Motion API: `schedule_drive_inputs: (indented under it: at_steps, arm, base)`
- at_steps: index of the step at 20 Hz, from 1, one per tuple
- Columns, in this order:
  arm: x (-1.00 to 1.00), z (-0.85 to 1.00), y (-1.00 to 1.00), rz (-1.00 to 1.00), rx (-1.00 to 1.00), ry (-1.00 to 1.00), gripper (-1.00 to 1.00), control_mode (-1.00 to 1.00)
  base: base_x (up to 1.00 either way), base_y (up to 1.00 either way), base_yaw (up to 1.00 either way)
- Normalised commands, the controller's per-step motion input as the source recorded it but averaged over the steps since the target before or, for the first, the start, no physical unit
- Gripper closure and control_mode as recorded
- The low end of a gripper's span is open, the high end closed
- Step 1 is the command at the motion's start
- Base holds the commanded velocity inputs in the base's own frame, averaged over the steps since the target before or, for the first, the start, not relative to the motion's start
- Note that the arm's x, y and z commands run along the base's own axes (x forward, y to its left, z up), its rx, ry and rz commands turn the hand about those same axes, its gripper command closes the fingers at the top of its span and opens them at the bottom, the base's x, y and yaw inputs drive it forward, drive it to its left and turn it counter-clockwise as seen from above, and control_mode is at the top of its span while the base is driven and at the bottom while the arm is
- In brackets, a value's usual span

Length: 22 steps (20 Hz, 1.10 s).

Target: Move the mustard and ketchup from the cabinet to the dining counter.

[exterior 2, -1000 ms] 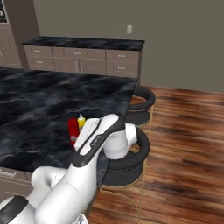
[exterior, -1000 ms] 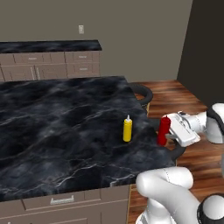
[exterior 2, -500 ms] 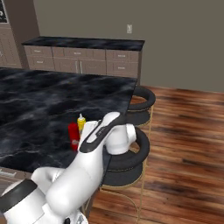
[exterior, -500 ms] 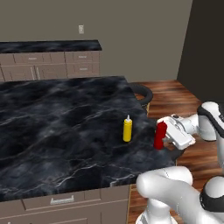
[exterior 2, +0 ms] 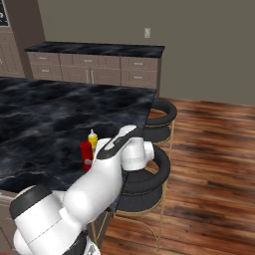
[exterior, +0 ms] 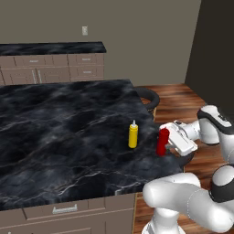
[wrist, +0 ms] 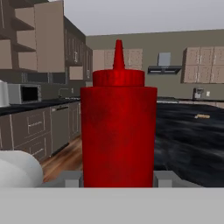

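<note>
Inspecting the placing step, we are finding the ketchup [exterior: 162, 141] upright at the near right edge of the counter [exterior: 59, 132], with the gripper [exterior: 168, 142] reaching in from the side and its jaws clamped on the bottle's body. In the hand view the ketchup [wrist: 118, 131] is standing square between the two fingertips [wrist: 72, 178], which are pressing its lower sides. We are noting the mustard [exterior: 133, 135] already standing on the slab just beside it, apart from the red bottle. We cannot tell whether the ketchup's base is resting on the marble or hanging a little above it. We are judging the task as nearly complete: the next move calls for settling the bottle flat, parting the jaws, and drawing the hand straight back so neither bottle is tipped. The slab edge is close, so placement further inward looks safer.
</note>
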Motion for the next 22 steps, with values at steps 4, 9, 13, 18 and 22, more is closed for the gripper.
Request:
schedule_drive_inputs:
  at_steps: [4, 9, 13, 18, 22]
  arm:
    - [0.24, -0.28, 0.08, -0.01, 0.0, 0.0, 1.0, -1.0]
    - [0.27, -0.26, 0.09, -0.02, 0.0, -0.01, 1.0, -1.0]
    - [0.26, -0.21, 0.04, 0.0, -0.01, -0.04, 1.0, -1.0]
    - [0.2, -0.25, 0.03, -0.01, -0.03, -0.09, 1.0, -1.0]
    - [0.17, -0.22, 0.0, 0.0, -0.03, -0.1, 1.0, -1.0]
  base:
    - [0.0, 0.0, 0.0]
    - [0.0, 0.0, 0.0]
    - [0.0, 0.0, 0.0]
    - [0.0, 0.0, 0.0]
    - [0.0, 0.0, 0.0]
